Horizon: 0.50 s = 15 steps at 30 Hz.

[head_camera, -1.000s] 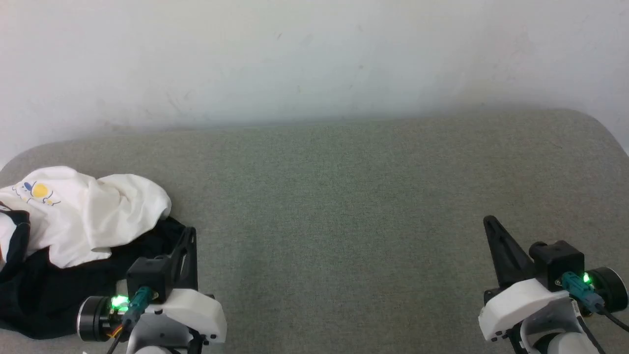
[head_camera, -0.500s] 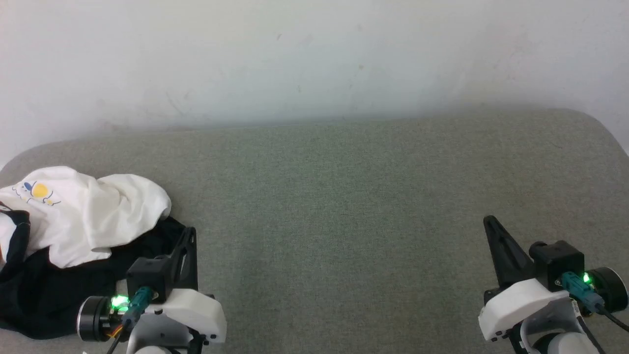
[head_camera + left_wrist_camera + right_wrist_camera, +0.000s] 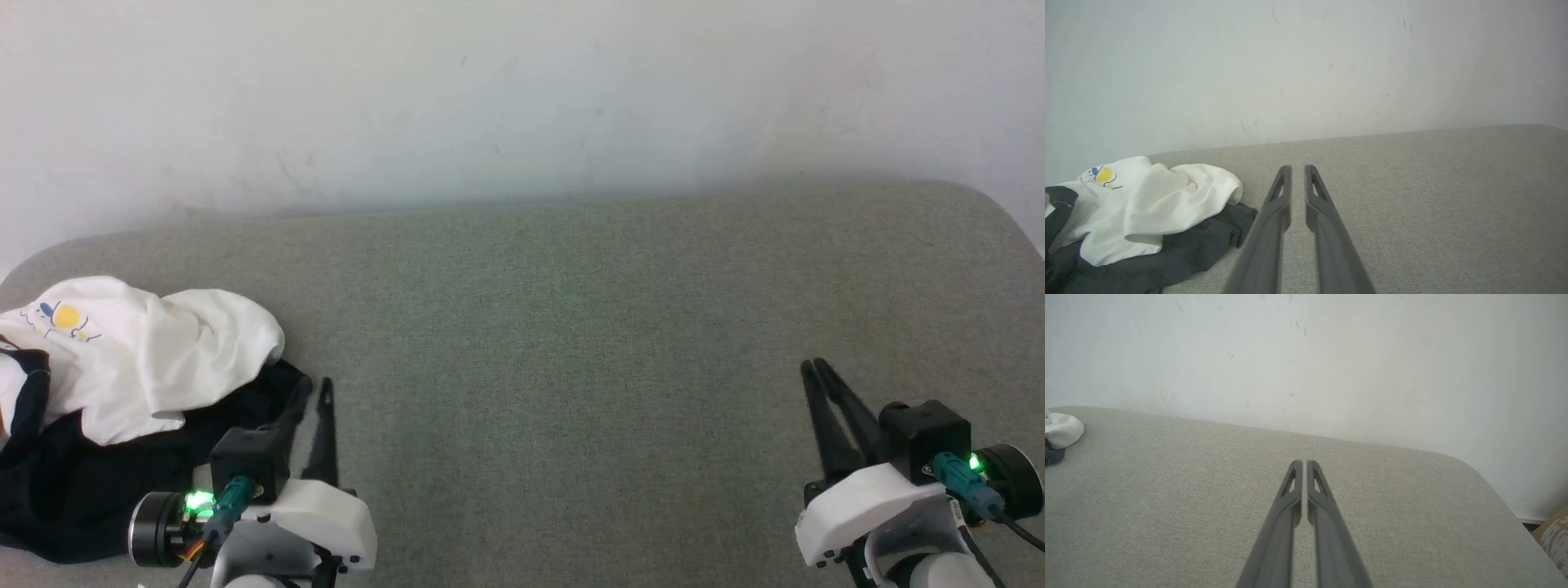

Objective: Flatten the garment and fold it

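Starting with the head view, the garment (image 3: pixel 147 359) lies as a crumpled heap at the left edge of the grey fabric-covered tabletop (image 3: pixel 571 327). White body cloth is mounded on top and black sleeve cloth spills out on the near side and to the right. Being bunched, it has no readable long axis. The collar and hem cannot be picked out, and only the small yellow-and-blue print (image 3: pixel 61 318) gives a bearing, facing up at the far left of the heap. The left gripper (image 3: pixel 315 384) sits just beside the black edge with its fingers a little apart and nothing between them, probably so that it can reach in for a first pinch. Whether it brushes the cloth I cannot tell. The right gripper (image 3: pixel 811 364) waits well apart at the near right over bare tabletop, its fingers parted by a sliver and empty, likely parked until there is a corner to take. In the left wrist view, the left gripper (image 3: pixel 1298 167) points toward the far wall (image 3: pixel 1306 61), not at the garment (image 3: pixel 1159 204), whose black fold ends just left of the nearer finger, so a turn to the left looks necessary. In the right wrist view, the right gripper (image 3: pixel 1304 462) shows only a hairline gap, and a bit of the garment (image 3: pixel 1061 428) peeks in at the far left.
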Available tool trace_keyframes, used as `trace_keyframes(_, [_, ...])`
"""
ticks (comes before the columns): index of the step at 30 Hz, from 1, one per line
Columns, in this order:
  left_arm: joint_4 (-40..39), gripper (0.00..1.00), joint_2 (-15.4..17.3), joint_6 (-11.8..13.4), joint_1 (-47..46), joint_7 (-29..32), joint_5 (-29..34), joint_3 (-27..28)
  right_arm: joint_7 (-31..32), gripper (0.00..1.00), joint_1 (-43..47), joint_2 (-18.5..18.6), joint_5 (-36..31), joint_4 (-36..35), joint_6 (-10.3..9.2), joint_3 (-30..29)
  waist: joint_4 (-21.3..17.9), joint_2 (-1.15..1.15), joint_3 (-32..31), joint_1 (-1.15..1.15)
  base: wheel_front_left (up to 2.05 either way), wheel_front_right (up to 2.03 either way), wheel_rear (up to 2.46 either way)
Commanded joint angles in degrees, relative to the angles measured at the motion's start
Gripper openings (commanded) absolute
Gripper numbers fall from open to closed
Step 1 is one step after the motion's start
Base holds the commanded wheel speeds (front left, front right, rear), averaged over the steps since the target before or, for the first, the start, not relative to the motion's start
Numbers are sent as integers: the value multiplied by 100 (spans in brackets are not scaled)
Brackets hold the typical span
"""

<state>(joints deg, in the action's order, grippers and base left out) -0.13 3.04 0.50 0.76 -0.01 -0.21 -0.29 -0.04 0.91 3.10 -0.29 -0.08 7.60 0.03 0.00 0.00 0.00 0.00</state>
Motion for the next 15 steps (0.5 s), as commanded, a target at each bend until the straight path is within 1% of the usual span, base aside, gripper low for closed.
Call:
trace_keyframes(1, [-1,100,0,0,1,-2,-1,0,-2,100,1,1,2,0,0,-2,0,0,0,0,0,0,0])
trace_keyframes(15, [-110,100,-1,-43,125,-142,-80,17,-141,100,78,-1,153,-60,-1,-153,16,0,7,0,0,0,0])
